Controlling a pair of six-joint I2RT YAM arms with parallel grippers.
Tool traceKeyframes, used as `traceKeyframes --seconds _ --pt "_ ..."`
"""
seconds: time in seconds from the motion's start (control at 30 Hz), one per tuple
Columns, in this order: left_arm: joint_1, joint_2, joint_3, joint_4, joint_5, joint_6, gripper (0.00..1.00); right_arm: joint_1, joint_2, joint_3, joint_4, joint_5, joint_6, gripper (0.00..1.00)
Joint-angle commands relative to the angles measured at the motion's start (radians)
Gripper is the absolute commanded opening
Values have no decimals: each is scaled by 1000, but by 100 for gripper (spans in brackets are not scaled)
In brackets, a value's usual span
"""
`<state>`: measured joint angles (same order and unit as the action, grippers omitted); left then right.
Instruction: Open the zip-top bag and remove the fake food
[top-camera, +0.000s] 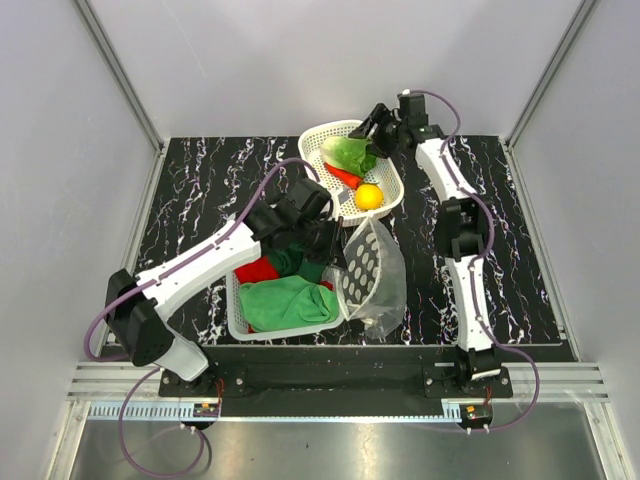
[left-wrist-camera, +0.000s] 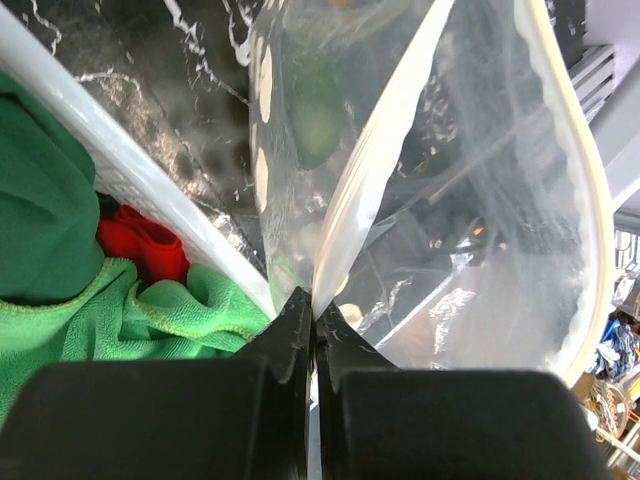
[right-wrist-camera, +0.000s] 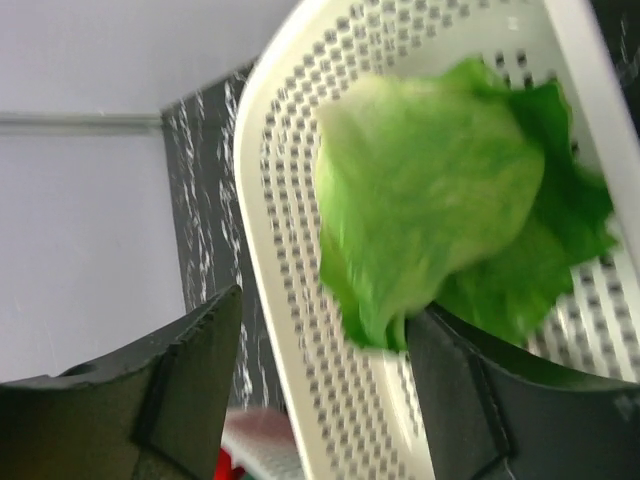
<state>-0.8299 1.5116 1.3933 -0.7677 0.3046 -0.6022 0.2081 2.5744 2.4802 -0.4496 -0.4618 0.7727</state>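
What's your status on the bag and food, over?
Left fingers shut on zip-top bag rim. Right fingers open by lettuce in white basket. Carrot, lemon there too. Pale spots in bag, unclear.

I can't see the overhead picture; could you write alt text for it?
The left tool pinches a clear zip-top bag beside a basket of green and red cloths. The right tool hangs open over a second white basket holding a lettuce, a carrot and a lemon, on a black marbled table.
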Motion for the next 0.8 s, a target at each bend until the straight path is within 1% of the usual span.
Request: traceKeyframes --seconds 0.0,0.03,0.1,0.13,0.2,0.23,0.27,0.3,0.33,0.4,0.43,0.47,0.5,0.53,0.57,0.6,0.63,0.67,0.7,0.77 --pt "2 -30 85 24 11 19 0 -1 -250 28 -343 43 -130 75" --pt "3 -21 107 25 13 22 0 -1 -297 17 -450 60 -157 75" --pt "3 -8 127 25 22 28 0 -1 -350 -6 -547 107 -185 75" --pt "3 7 142 25 31 30 0 -1 -400 -24 -637 123 -222 76" --pt "3 24 174 25 48 27 0 1 -459 -52 -720 176 -272 77" --pt "3 38 183 25 50 22 0 2 -529 -102 -776 190 -311 77" --pt "3 44 193 25 51 12 0 4 -571 -136 -788 202 -328 77" --pt "3 51 197 28 53 7 0 5 -618 -179 -791 213 -341 78" --pt "3 70 199 31 60 5 0 10 -716 -275 -779 212 -357 77" --pt "3 88 200 38 86 -5 0 13 -817 -387 -750 169 -357 77" --pt "3 102 199 47 94 -8 0 14 -915 -506 -718 144 -339 76" --pt "3 107 197 53 103 -16 0 17 -963 -567 -700 94 -325 72" --pt "2 111 194 59 105 -19 0 25 -1011 -625 -680 69 -311 70" --pt "3 119 194 67 105 -22 0 49 -1099 -726 -643 55 -285 69" --pt "3 124 194 70 103 -27 0 77 -1143 -769 -623 55 -273 67" --pt "2 127 196 73 103 -31 0 100 -1225 -809 -583 63 -260 66" --pt "3 131 197 83 102 -42 0 121 -1261 -884 -563 69 -225 65" --pt "3 134 197 90 105 -50 0 163 -1295 -921 -545 78 -204 63" --pt "3 137 196 96 108 -56 0 180 -1348 -954 -514 80 -179 56" --pt "3 148 199 116 122 -82 0 220 -1387 -1039 -486 94 -104 47"
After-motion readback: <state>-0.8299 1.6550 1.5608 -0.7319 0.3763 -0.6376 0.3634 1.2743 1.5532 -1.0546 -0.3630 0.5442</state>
